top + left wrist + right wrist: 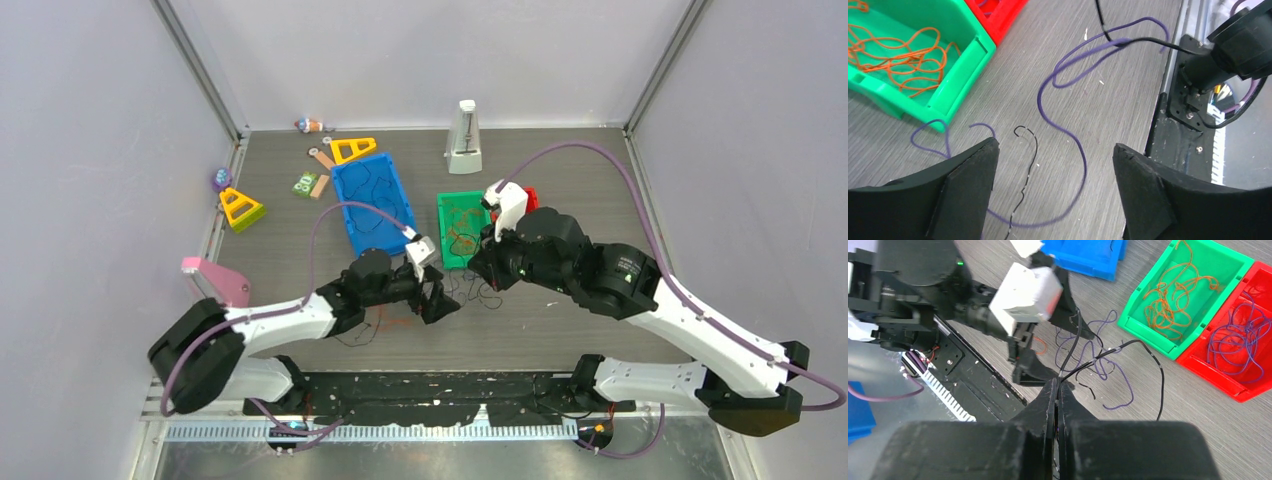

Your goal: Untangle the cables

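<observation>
The left arm (290, 318) stretches from the near edge to mid-desk. The left jaws hang wide open with nothing between them, well above the grey desk (580, 335). In front of them a long purple cable (1040, 107) hangs in the air, and a short black strand (1034, 150) lies loose below it. A small orange scrap (1038, 346) lies near the left jaws.

Opposite, the right arm (610, 280) bends in from the right side. The right jaws are pressed tight together on a black cable (1133, 342), which rises from the pinch, arcs over the desk and drops back onto it. Between the two arms sits the loose tangle (478, 290) of purple and black cables, crossed over one another.

Just beyond the tangle stands a green bin (1148, 340) holding orange cables (1168, 305). It is side by side with a red bin (1213, 382) that holds purple cables (1238, 340). To the left, a blue bin (390, 190) holds thin dark strands. Farther back stands a white metronome (464, 138), and a yellow triangle (242, 208) lies toward the far left.
</observation>
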